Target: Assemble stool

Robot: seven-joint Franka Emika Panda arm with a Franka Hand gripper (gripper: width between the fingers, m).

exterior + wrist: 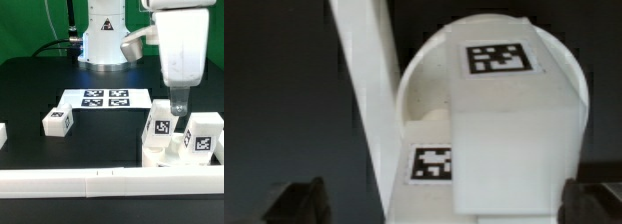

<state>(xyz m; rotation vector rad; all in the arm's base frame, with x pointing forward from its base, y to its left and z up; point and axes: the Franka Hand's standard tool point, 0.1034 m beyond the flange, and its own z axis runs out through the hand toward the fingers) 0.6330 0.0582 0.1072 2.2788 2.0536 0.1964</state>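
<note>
A: Hand [178, 108], open or closed?
B: Spread wide, gripping nothing, above the seat [491, 110].
A: Any markings?
B: Black-and-white square tags [494, 58] on the white plastic parts.
A: Where?
B: Seat by the rail [90, 182], exterior view's right. Two legs [160, 128] stand upright there. Another leg [57, 121] lies apart on the worktop [30, 90].

Arm [180, 40] extends from base [100, 38], wrist link pointing straight down. Gripper [178, 106] hangs vertical; fingers [301, 203] spread wide apart, one at each side of wrist view
</note>
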